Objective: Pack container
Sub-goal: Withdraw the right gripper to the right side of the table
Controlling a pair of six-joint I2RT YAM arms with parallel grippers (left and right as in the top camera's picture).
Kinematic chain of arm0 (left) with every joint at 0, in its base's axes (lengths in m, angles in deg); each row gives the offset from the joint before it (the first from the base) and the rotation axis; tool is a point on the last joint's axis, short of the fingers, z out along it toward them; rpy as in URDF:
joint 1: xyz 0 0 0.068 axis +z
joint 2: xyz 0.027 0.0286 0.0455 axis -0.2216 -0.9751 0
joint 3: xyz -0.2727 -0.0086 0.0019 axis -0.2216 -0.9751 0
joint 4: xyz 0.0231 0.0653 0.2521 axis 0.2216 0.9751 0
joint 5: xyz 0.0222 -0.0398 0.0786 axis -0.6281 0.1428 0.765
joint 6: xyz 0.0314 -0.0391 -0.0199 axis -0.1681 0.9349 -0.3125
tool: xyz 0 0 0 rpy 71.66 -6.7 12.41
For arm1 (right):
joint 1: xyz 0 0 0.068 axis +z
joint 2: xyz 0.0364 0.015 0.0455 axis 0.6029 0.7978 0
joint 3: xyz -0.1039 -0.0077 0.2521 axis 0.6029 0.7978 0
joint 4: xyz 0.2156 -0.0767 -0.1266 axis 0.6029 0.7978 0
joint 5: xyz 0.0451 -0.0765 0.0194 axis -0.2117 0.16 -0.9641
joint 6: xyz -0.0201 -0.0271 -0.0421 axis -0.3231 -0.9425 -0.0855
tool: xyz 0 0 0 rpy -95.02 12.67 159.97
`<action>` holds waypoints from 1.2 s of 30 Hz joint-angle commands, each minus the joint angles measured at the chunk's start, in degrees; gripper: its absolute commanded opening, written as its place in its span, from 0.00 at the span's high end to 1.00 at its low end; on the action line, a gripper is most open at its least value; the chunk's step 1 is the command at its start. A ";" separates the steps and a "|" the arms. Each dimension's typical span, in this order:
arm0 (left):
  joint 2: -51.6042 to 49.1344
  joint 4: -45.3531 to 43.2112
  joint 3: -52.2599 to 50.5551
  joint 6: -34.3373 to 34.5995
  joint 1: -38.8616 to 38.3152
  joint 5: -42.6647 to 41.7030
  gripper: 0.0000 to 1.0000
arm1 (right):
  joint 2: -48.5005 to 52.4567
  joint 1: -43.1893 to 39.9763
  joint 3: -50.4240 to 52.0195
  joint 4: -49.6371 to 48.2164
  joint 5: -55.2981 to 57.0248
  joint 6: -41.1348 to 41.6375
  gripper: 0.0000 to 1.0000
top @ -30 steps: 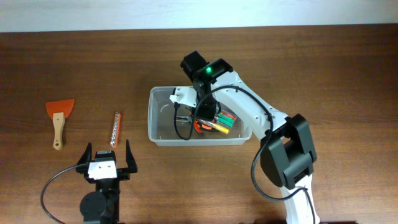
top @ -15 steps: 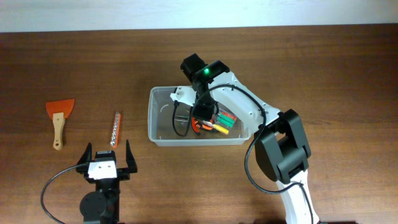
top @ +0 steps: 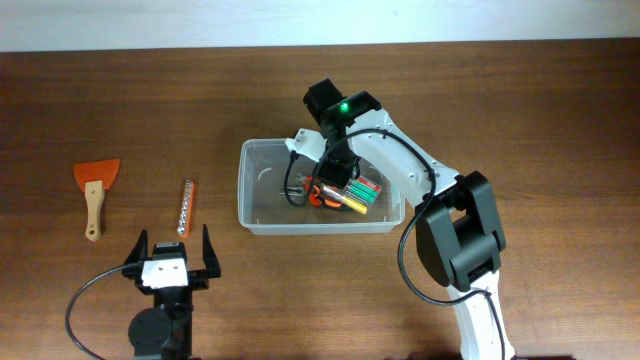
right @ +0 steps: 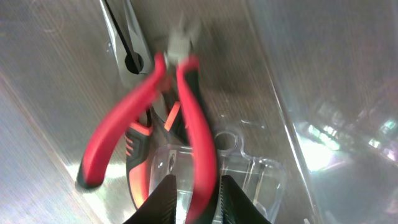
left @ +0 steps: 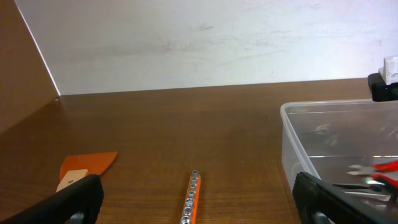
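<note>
Counter: the brown wood-grain counter [top: 520, 110] carries everything, with a pale wall behind it.
Right arm: my white-and-black right arm [top: 400, 175] reaches in over the right end, wrist sunk low in the bin.
Container: the clear, shallow, round-cornered plastic container [top: 262, 205] sits mid-counter, part-packed. Its thin walls look light, so a sideways pull of my wrist against one could drag or tip it.
Left tool: my left tool [top: 174, 240] is spread wide and holds nothing. It sits at the near edge, well apart from the container.
Right tool: my right tool [right: 196, 196] is inside the container, its narrow gap straddling one red handle. I cannot tell whether it is clamped or merely around it.
Pliers: the red-handled steel pliers [right: 194, 118] are blurred, with handles splayed. If they are pinched by one handle only, I judge they could swing, snag or drop.
Packed pieces: green, yellow and red-handled pieces [top: 358, 195] lie just beside the pliers.
Scraper: the orange-bladed, wooden-handled scraper [top: 97, 175] lies far left, not yet packed.
Socket strip: the orange strip of small silver sockets [top: 185, 205] lies between scraper and container. An off-centre pinch might twist it loose.
</note>
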 commanded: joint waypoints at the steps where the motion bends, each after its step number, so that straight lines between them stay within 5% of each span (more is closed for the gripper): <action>1: 0.39 0.04 -0.20 0.74 -0.17 0.22 0.01 | 1.31 -0.11 -1.05 1.03 -0.61 1.42 0.76; 9: 0.39 0.04 -0.20 0.74 -0.17 0.22 0.01 | 1.25 -0.13 -15.12 9.64 -1.84 1.40 0.50; 14: 0.39 0.04 -0.20 0.74 -0.17 0.22 0.01 | 1.22 -0.74 -31.19 16.98 -1.79 1.40 0.01; 24: 0.39 0.04 -0.20 0.74 -0.17 0.22 0.01 | -0.02 -9.53 -58.36 30.56 6.67 9.05 0.01; 32: 0.39 0.04 -0.20 0.74 -0.17 0.22 0.01 | -6.47 -28.87 -60.74 33.05 9.20 26.88 0.01; 36: 0.39 0.04 -0.20 0.74 -0.17 0.22 0.01 | -8.15 -34.23 -60.35 33.05 2.45 28.63 0.01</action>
